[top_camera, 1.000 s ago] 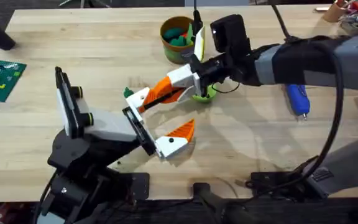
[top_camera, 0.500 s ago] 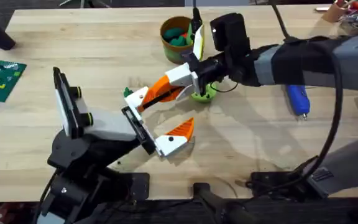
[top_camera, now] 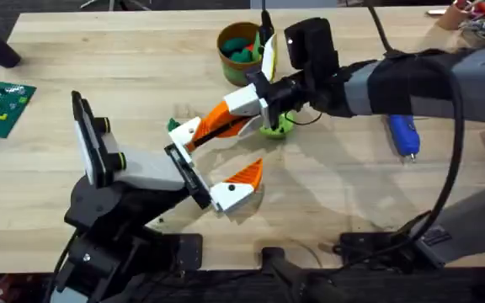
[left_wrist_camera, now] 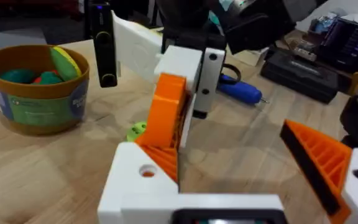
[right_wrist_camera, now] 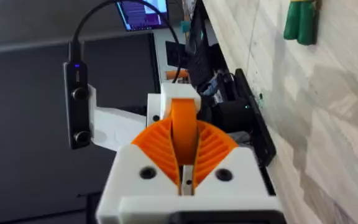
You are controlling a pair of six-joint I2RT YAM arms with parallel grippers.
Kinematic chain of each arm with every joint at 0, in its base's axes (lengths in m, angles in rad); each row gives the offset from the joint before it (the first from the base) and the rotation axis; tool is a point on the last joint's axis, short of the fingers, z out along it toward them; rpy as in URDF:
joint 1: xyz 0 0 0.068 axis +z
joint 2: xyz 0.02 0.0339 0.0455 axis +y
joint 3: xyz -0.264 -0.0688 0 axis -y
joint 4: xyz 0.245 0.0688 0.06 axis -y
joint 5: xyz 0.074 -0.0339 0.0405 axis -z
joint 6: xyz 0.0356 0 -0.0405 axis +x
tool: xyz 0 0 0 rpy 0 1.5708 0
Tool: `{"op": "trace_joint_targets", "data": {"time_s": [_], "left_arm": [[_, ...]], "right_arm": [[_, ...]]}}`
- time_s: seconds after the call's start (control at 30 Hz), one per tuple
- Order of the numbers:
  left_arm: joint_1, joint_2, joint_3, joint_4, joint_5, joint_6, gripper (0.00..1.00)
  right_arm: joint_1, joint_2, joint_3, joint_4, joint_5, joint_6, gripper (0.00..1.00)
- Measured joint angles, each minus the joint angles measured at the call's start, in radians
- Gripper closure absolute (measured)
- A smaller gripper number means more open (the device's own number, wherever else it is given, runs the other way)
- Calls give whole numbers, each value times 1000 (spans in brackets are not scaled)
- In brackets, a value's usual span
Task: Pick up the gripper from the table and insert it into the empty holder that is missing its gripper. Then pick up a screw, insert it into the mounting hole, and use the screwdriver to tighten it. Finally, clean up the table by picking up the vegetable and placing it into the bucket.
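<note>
Mid-table, the right gripper (top_camera: 255, 105) pinches the gripper (top_camera: 219, 122) between its fingers, base angled down-left toward the holder (top_camera: 183, 168) on the left arm, already seated in it. The left gripper (top_camera: 217, 181) carries two fingers (top_camera: 244, 178), spread wide open.

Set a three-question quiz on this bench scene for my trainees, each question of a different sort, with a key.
1. True or false: the blue screwdriver lies on the table, outside the bucket.
2. Fill in: the green vegetable lies on the ____.
3. What does the right end effector hold? A) the orange gripper B) the screwdriver C) the vegetable
Key: 1 true; 2 table; 3 A.
</note>
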Motion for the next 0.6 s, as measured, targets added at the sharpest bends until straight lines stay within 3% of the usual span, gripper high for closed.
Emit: {"op": "trace_joint_targets", "data": {"time_s": [0.1,0.6], "left_arm": [[-3,0,0,1,14,8,11],[-6,-1,0,2,25,28,11]], "right_arm": [[12,0,0,-2,10,4,758],[42,0,-1,-8,-12,5,604]]}}
